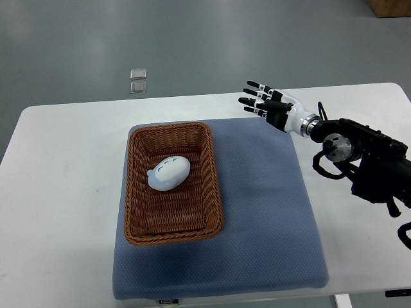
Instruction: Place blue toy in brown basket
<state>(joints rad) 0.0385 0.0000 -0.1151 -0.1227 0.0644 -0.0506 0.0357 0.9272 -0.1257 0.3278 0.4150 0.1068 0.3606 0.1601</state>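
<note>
Top view, looking steeply down on a white desk (pixel 58 192). Nearest the camera: the front edge of a blue-grey mat (pixel 270 224) spread across the desk's middle, a small dark label at its lower hem. Further in, on the mat's left half: a brown wicker basket (pixel 135 192), rectangular, long side running away from the camera. Inside it, resting on the woven floor toward the far half: the blue toy (pixel 169 173), pale blue and white, rounded, lying on its side and clear of the basket walls. To the right, entering from the picture's right edge: a black robot arm (pixel 366 160) with cabling, stretched over the desk's right side. At its end, above the mat's far right corner: the right hand (pixel 266 106), fingers (pixel 253 85) straight and spread apart, holding nothing, well apart from the basket. Beyond the desk, on the grey floor (pixel 192 38): two small clear square pieces (pixel 138 80), one just behind the other. At the far top right corner: part of a brown box (pixel 388 8).
</note>
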